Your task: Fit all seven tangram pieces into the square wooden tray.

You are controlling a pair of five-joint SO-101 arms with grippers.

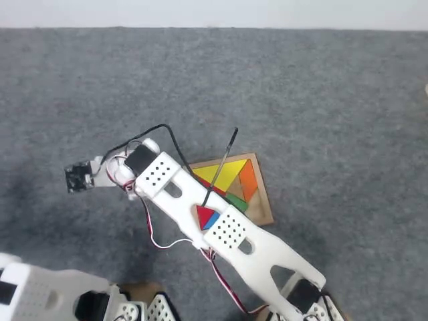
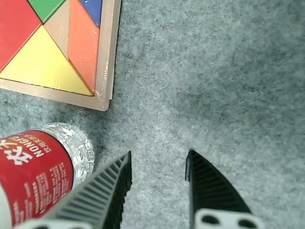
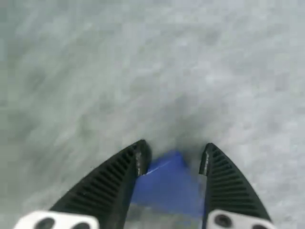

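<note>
The square wooden tray (image 1: 265, 190) lies on the grey carpet holding yellow (image 1: 224, 174), orange (image 1: 247, 179) and green (image 1: 235, 200) pieces. Red (image 1: 202, 215) and blue (image 1: 212, 221) pieces show through a gap in the arm above it. That arm stretches from the lower right across the tray's near side. In the left wrist view my left gripper (image 2: 157, 167) stands open over bare carpet, just off a corner of another tray (image 2: 106, 62). There its yellow (image 2: 45, 62) and orange (image 2: 83, 43) pieces meet. My right gripper (image 3: 174, 157) is part open around a blue piece (image 3: 171, 186) down at the carpet.
A clear plastic bottle with a red label (image 2: 38, 176) lies beside the left gripper's finger, close to the other tray's corner. A second arm's white base (image 1: 40, 294) sits at the lower left. Open carpet spreads beyond and to the right of the tray.
</note>
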